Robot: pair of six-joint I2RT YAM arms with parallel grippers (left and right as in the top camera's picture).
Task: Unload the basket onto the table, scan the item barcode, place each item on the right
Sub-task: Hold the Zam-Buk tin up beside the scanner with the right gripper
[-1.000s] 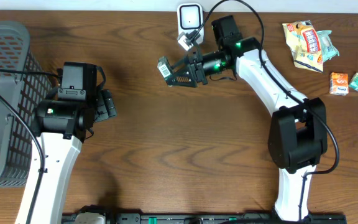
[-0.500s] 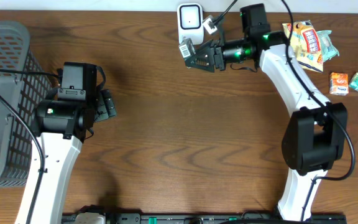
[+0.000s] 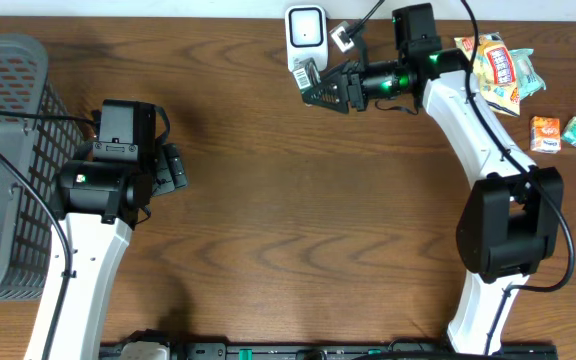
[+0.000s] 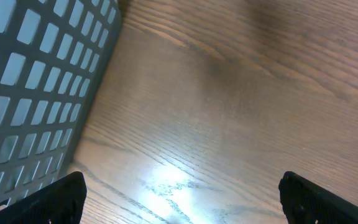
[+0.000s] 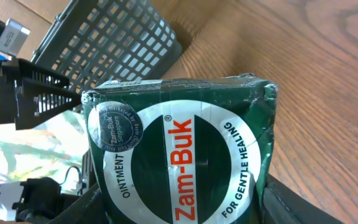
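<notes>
Right fingers (image 3: 323,97), Zam-Buk box (image 5: 179,162) between, moved beside scanner (image 3: 306,28).

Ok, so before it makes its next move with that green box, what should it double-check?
1. Zam-Buk box held by the right gripper: ok, it is between the fingers.
2. Box close to the white scanner: ok, it sits just below it in the overhead view.
3. Barcode facing the scanner: cannot tell, the wrist view shows only the brand label.
4. Left gripper out of the way: ok, open, empty, beside the basket.
5. Snack packets clear of the scanner: ok, they lie off to the right arm's far side.
</notes>
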